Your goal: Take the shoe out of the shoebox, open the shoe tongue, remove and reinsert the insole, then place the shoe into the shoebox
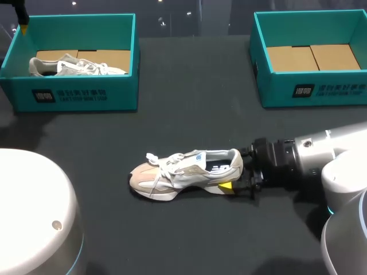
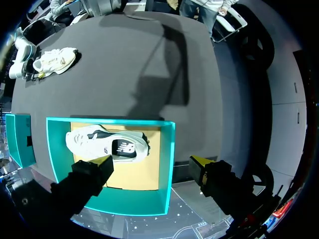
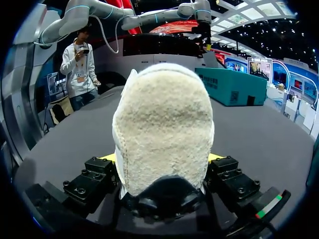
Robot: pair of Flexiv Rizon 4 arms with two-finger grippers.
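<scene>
— Shoe (image 1: 178,172) where?
— Out on the worktop (image 1: 189,114), near the middle, sole down, tongue side up.
— Pointing which way?
— Long way across: toe to the left, heel to the right, straight at the right tool (image 1: 234,177).
— Holding it?
— Looks so. Pinching the heel from both sides, a yellow tip tight against each side.
— And the left tool (image 2: 150,164)?
— Well apart, up over the left shoebox (image 1: 114,91). Spread wide, holding nothing.
— Nearer arm, then?
— Right one, by far. Probably best to hold the heel steady with it and bring the left one over for the tongue.
</scene>
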